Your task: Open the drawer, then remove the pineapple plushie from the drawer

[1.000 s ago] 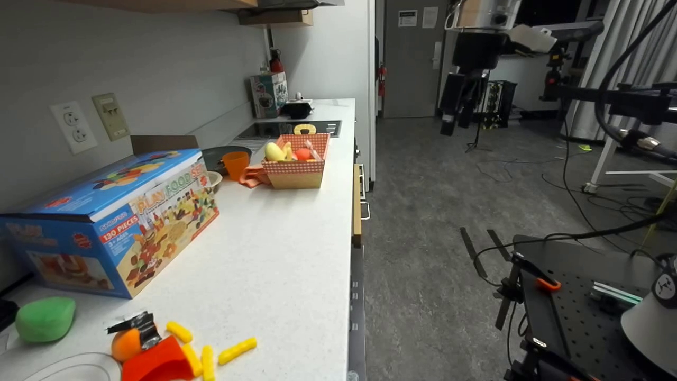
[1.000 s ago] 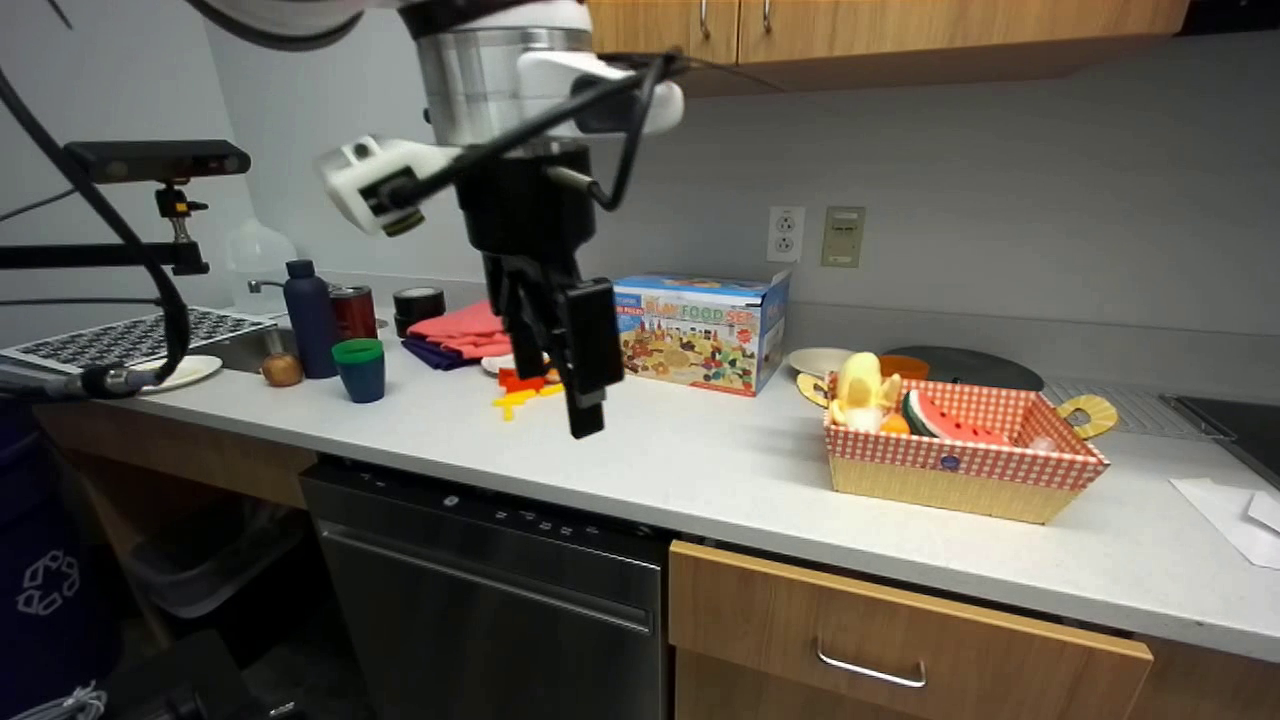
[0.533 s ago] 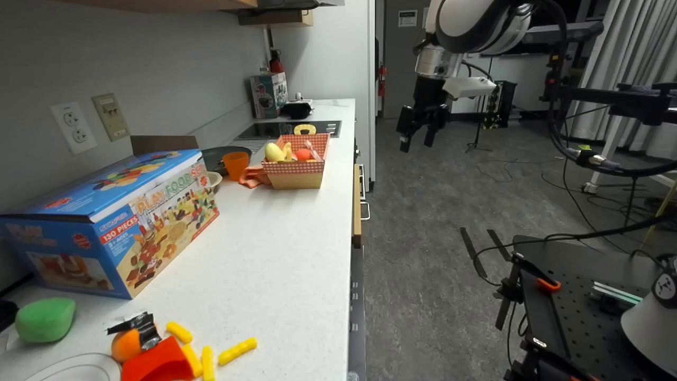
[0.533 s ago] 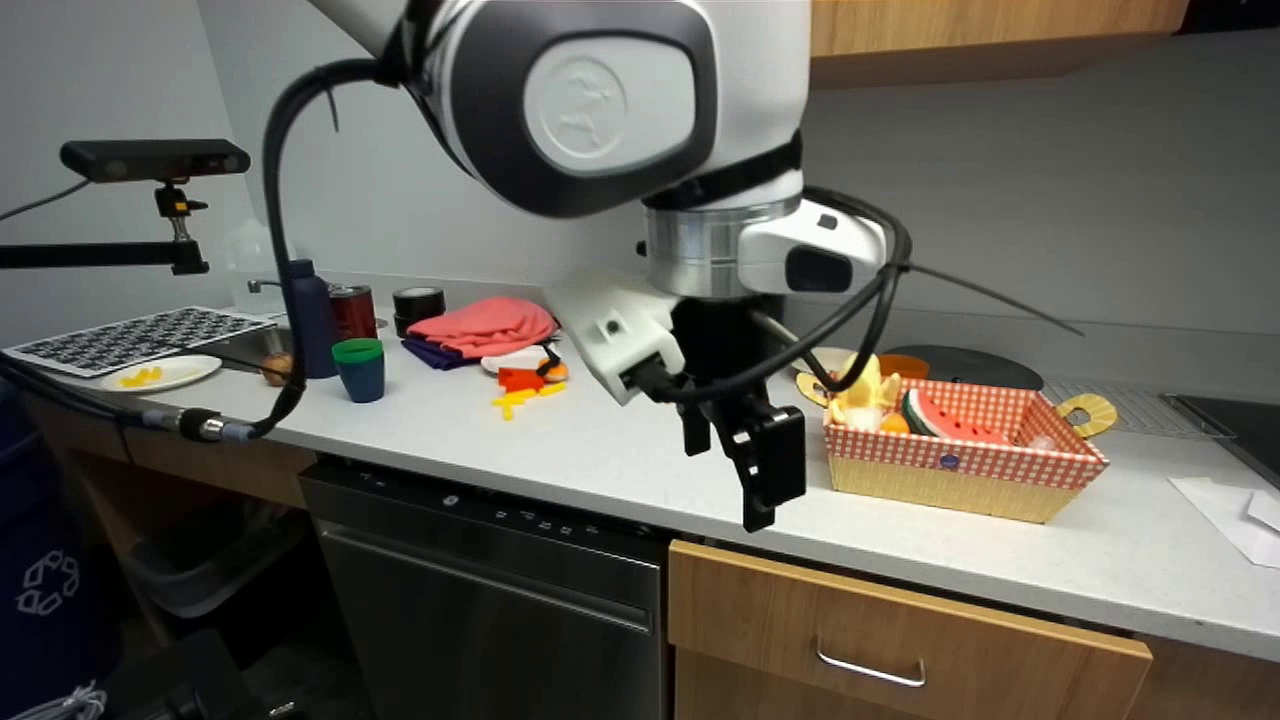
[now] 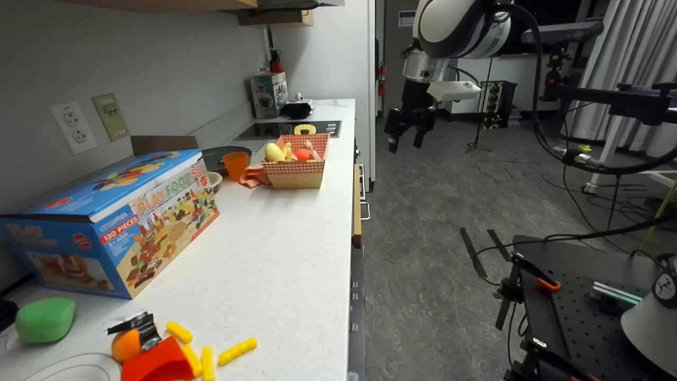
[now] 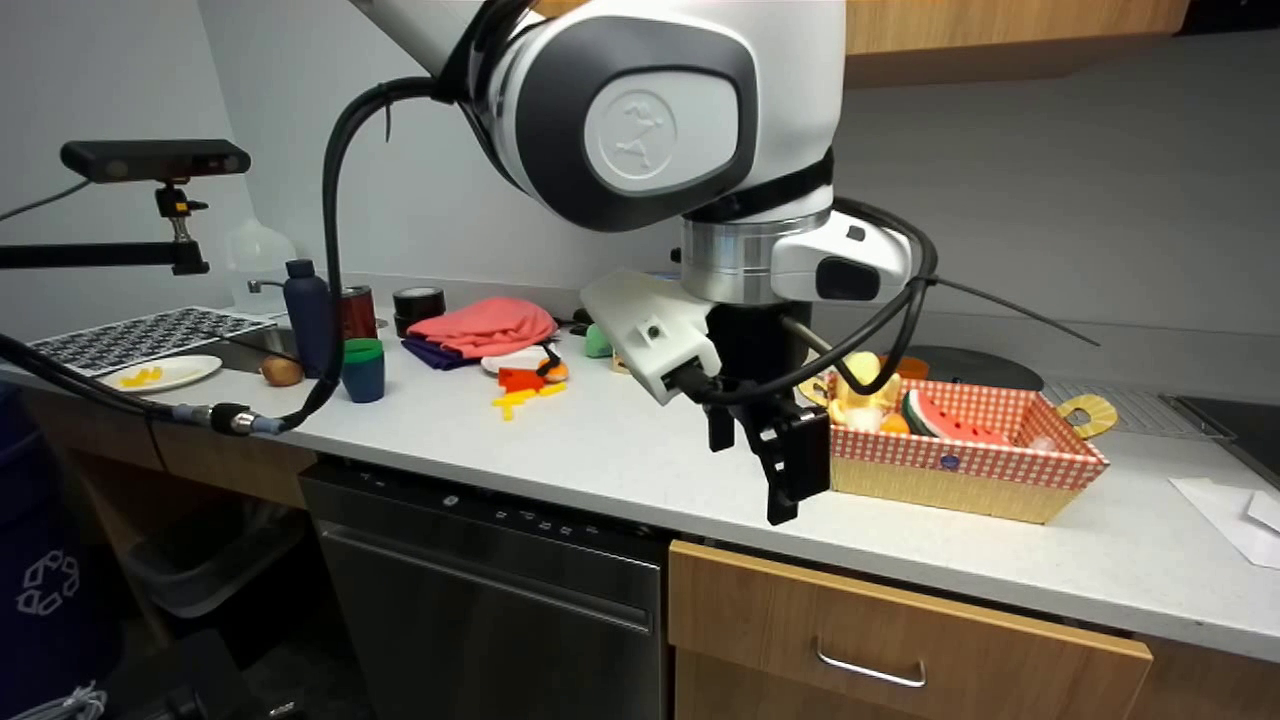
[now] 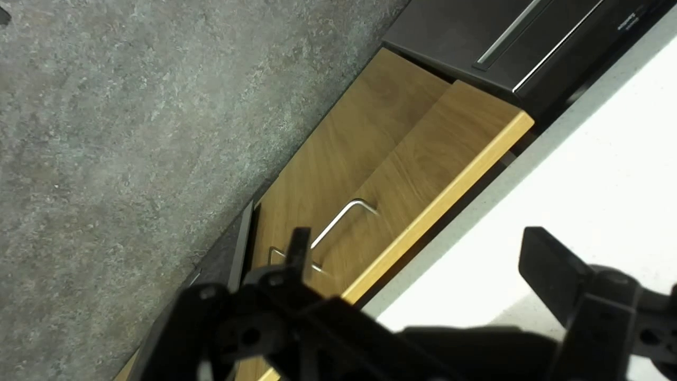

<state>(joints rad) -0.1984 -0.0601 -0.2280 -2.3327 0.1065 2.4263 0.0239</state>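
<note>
The drawer has a wood front that shows in an exterior view (image 6: 760, 600) and in the wrist view (image 7: 428, 174). It stands slightly out from the cabinet, with a dark gap under the counter edge; its inside is hidden. Its silver bar handle (image 6: 870, 670) also shows in the wrist view (image 7: 338, 222). The pineapple plushie is out of view. My gripper (image 6: 752, 475) is open and empty, above and out from the counter's front edge, as both exterior views show (image 5: 405, 143). In the wrist view the gripper (image 7: 417, 238) has its fingers wide apart, one over the handle area, one over the counter.
A checked basket (image 6: 960, 490) of toy food stands on the white counter (image 6: 620, 470) above the drawer. A blue play food box (image 5: 158, 227) stands against the wall. A dishwasher (image 6: 480, 600) sits beside the drawer. Another handle (image 7: 275, 251) lies below the drawer's handle.
The arm has moved along the counter toward the basket and the drawer, and the wrist has turned. Over the last half second it shifted only a little further that way. The drawer has not moved.
</note>
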